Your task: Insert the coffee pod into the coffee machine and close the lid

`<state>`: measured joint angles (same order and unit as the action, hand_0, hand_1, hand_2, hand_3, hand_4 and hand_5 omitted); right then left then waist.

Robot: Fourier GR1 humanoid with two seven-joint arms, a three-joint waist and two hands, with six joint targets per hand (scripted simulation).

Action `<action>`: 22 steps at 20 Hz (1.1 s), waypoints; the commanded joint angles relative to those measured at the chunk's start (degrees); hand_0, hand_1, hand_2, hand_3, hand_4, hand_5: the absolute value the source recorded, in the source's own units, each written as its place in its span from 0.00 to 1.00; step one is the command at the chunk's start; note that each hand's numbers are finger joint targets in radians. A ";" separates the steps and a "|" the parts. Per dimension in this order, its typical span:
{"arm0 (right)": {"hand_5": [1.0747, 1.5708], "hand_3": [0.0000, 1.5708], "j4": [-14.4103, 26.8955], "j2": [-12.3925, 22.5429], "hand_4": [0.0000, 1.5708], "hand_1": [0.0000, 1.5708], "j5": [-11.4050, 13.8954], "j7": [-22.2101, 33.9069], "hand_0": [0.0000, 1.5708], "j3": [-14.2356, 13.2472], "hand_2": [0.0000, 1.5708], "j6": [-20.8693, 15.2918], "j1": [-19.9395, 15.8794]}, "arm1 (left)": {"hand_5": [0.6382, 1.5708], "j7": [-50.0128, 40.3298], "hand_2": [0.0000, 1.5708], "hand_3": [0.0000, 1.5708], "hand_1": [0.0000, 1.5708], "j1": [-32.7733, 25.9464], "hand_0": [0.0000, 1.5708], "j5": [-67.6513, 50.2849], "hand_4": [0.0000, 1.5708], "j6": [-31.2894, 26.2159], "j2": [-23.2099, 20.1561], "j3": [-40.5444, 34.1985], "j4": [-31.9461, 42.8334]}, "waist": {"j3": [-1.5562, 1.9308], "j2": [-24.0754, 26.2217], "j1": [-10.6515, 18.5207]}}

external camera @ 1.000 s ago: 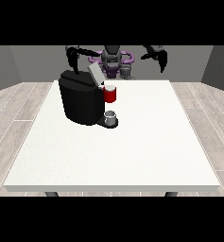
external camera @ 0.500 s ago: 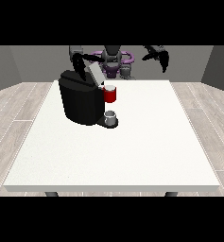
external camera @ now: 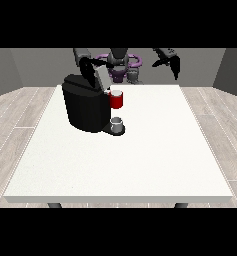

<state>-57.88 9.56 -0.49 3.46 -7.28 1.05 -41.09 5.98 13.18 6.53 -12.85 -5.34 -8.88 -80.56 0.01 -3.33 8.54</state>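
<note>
White table [external camera: 140, 165], pale wood-plank floor [external camera: 20, 120], grey walls [external camera: 30, 65].

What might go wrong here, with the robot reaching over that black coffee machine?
The hand at the view's left hangs right over the coffee machine, by its raised lid. A careless push might nudge the machine across the white table. The small grey cup stands on the machine's base and might tip if the machine shifts. The red part at the machine's front sits close to the lid's path, so the lid might catch on it.
</note>
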 commanded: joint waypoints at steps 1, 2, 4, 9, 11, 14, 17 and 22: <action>1.00 0.00 1.38 1.50 0.14 0.00 -0.13 0.51 0.00 -0.14 0.00 1.81 -3.96 | 1.00 -0.68 0.00 0.00 0.00 -1.12 0.00 1.30 0.24 0.90 1.06 2.27 -1.63 | 0.00 -0.31 1.38; 1.00 0.00 1.61 -0.36 0.10 0.00 1.73 2.07 0.00 1.95 0.00 0.12 -3.87 | 1.00 -2.33 0.00 0.00 0.00 0.00 0.00 -1.50 0.23 -2.73 -1.42 0.60 -1.80 | -0.01 0.55 3.39; 1.00 0.00 0.42 0.57 0.08 0.00 3.11 3.84 0.00 2.43 0.00 -1.18 -8.14 | 1.00 0.32 0.00 0.00 0.00 0.25 0.00 -0.37 0.26 -1.58 -0.09 1.53 0.64 | -0.04 -1.10 2.48; 1.00 0.00 0.70 -0.86 0.00 0.00 4.04 2.51 0.00 4.04 0.00 -0.49 -8.64 | 1.00 -1.84 0.00 0.00 0.00 1.45 0.00 0.61 0.23 0.01 0.60 2.43 -0.67 | -0.01 -1.40 3.51; 1.00 0.00 0.35 -1.48 0.00 0.00 4.23 1.67 0.00 4.45 0.00 -0.45 -7.53 | 1.00 0.24 0.00 0.00 0.00 -0.80 0.00 2.12 0.21 0.45 1.12 3.79 -1.28 | -0.01 -1.17 4.46; 1.00 0.00 -1.09 -0.08 0.00 0.00 5.43 2.24 0.00 4.93 0.00 -0.50 -8.98 | 1.00 0.38 0.00 0.00 0.00 1.42 0.00 -0.81 0.21 -2.49 -1.03 1.83 -0.53 | -0.02 -2.81 5.62; 1.00 0.00 -2.46 0.22 0.06 0.00 8.28 5.30 0.00 6.12 0.00 -3.45 -12.76 | 1.00 1.11 0.00 0.00 0.00 3.44 0.00 -0.63 0.25 -2.02 0.70 3.10 0.00 | -0.06 -5.19 8.43; 1.00 0.00 -4.33 2.29 0.17 0.00 9.53 8.76 0.00 5.39 0.00 -4.51 -14.57 | 1.00 1.05 0.00 0.00 0.00 3.75 0.00 -0.50 0.25 -3.20 0.16 3.95 -0.75 | -0.02 -4.99 12.69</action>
<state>-60.21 15.12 8.71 16.95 -4.79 -4.20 -49.92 6.81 16.24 6.38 -15.02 -4.96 -5.44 -80.88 1.25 -8.15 15.55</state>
